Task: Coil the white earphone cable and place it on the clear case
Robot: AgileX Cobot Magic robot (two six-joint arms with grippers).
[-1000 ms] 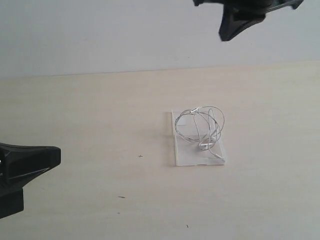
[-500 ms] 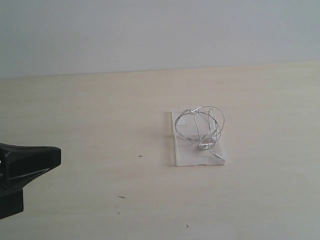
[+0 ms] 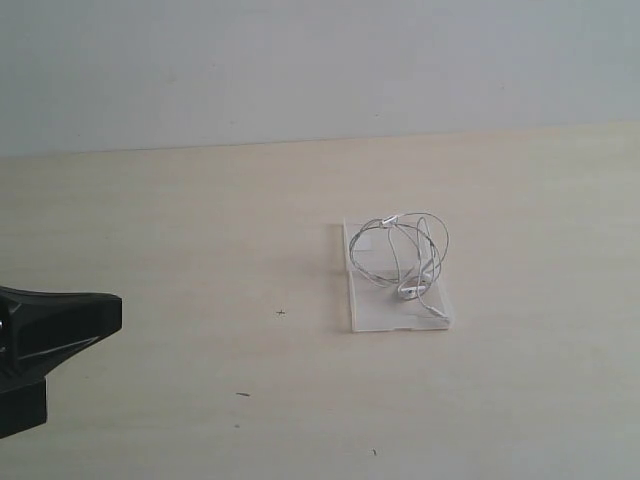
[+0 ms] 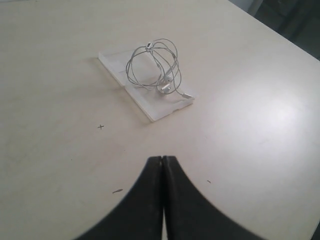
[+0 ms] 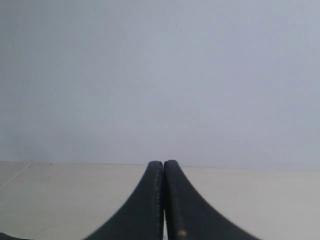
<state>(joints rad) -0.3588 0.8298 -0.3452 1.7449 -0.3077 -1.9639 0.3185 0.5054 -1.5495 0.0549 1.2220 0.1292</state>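
The white earphone cable (image 3: pixel 405 255) lies in loose upstanding loops on the clear case (image 3: pixel 372 313), which rests flat on the pale table right of centre. The left wrist view shows the same cable (image 4: pixel 155 67) on the case (image 4: pixel 156 110), well ahead of my left gripper (image 4: pixel 163 159). That gripper is shut with nothing between its fingers; in the exterior view it (image 3: pixel 112 311) sits at the far left edge, far from the case. My right gripper (image 5: pixel 163 163) is shut and empty, facing the grey wall, and is out of the exterior view.
The table (image 3: pixel 180 230) is pale wood with a few small dark specks (image 3: pixel 242 394). A grey wall (image 3: pixel 300 70) rises behind its far edge. In the left wrist view the table's edge (image 4: pixel 280 37) runs along a dark area.
The right gripper, seen at the top right one second ago, has left the exterior view. The cable, the case and the left gripper have not moved.
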